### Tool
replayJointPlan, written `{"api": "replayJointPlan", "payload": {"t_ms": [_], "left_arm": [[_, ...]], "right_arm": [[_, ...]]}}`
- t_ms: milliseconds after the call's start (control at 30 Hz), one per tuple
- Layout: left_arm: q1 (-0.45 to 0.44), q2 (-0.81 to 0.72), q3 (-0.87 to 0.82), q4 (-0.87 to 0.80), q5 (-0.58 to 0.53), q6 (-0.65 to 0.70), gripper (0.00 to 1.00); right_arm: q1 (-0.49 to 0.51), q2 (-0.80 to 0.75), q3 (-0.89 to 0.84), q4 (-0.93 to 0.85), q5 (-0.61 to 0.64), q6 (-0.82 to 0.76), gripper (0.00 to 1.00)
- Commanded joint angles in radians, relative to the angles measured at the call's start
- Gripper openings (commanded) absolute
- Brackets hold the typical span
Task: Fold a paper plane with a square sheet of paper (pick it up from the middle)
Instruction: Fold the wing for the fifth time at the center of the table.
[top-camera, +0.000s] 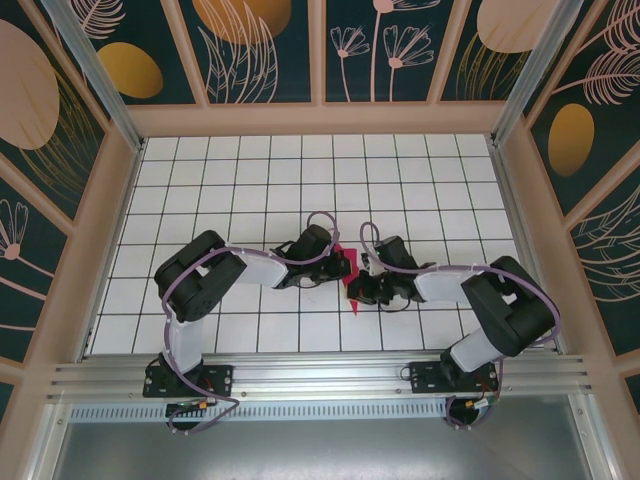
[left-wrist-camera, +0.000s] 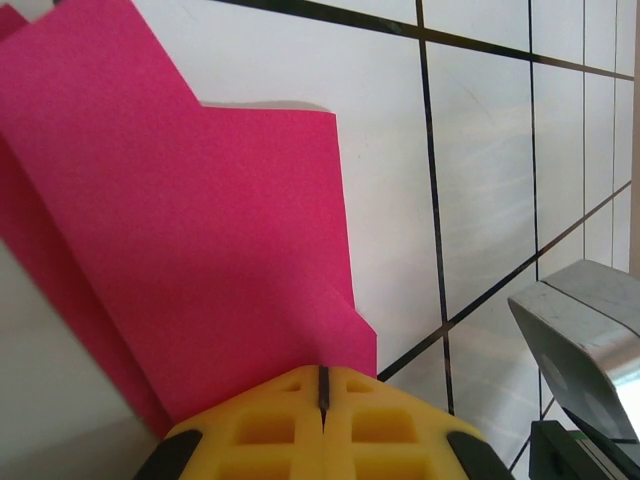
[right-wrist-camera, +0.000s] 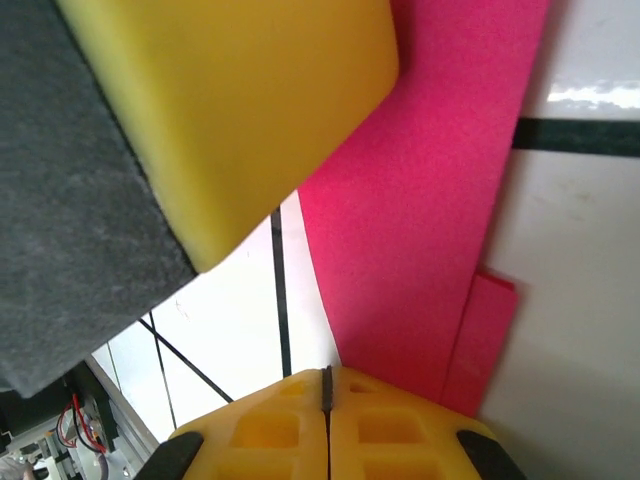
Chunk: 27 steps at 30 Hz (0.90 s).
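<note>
— Where is the paper now?

— The magenta-pink paper (top-camera: 351, 275) is about in the middle of the gridded table (top-camera: 250, 180), a little to the near side, just between the two grippers. It is creased: I see several layers lying over one another, and one edge goes in steps.

— And the left gripper?

— The left gripper (left-wrist-camera: 322, 385) has its yellow pads pressed together, and the near edge of the paper goes in between them, so it is clamped on the paper.

— The right one?

— Not the same. The right gripper (right-wrist-camera: 327, 385) is letting go of the paper on the right side, its pads slightly apart. The two grippers are very near each other — from the right wrist, the left one's yellow pad (right-wrist-camera: 240, 100) hangs close over the paper.

— Does the paper lie flat on the table?

— It is low over the tiles, but I cannot tell if it touches them.
</note>
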Motion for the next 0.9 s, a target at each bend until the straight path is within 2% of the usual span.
{"api": "replayJointPlan", "payload": {"t_ms": [0, 300, 433, 567, 633, 733, 800, 833, 867], "left_arm": [[0.007, 0.045, -0.007, -0.132, -0.086, 0.038, 0.00], [0.008, 0.046, -0.002, -0.129, -0.102, 0.030, 0.00], [0.007, 0.006, -0.015, -0.080, -0.056, 0.051, 0.05], [0.005, -0.089, -0.001, -0.131, -0.092, 0.091, 0.16], [0.006, -0.144, 0.006, -0.178, -0.138, 0.095, 0.28], [0.006, -0.213, 0.019, -0.279, -0.231, 0.077, 0.42], [0.001, -0.242, 0.035, -0.357, -0.298, 0.067, 0.49], [-0.004, -0.242, 0.042, -0.397, -0.332, 0.062, 0.55], [-0.011, -0.277, 0.042, -0.432, -0.365, 0.060, 0.57]], "right_arm": [[0.000, -0.025, -0.089, -0.045, 0.038, -0.004, 0.08], [0.000, -0.220, -0.214, -0.131, -0.081, -0.043, 0.11], [-0.008, -0.318, -0.160, -0.204, -0.020, -0.049, 0.10], [-0.035, -0.407, -0.094, -0.269, 0.163, -0.041, 0.13], [-0.085, -0.418, -0.075, -0.285, 0.251, -0.031, 0.14], [-0.129, -0.422, -0.074, -0.228, 0.266, -0.011, 0.15], [-0.138, -0.418, -0.070, -0.194, 0.292, 0.002, 0.19], [-0.140, -0.413, -0.068, -0.182, 0.306, 0.006, 0.22], [-0.143, -0.408, -0.064, -0.171, 0.321, 0.011, 0.25]]}}
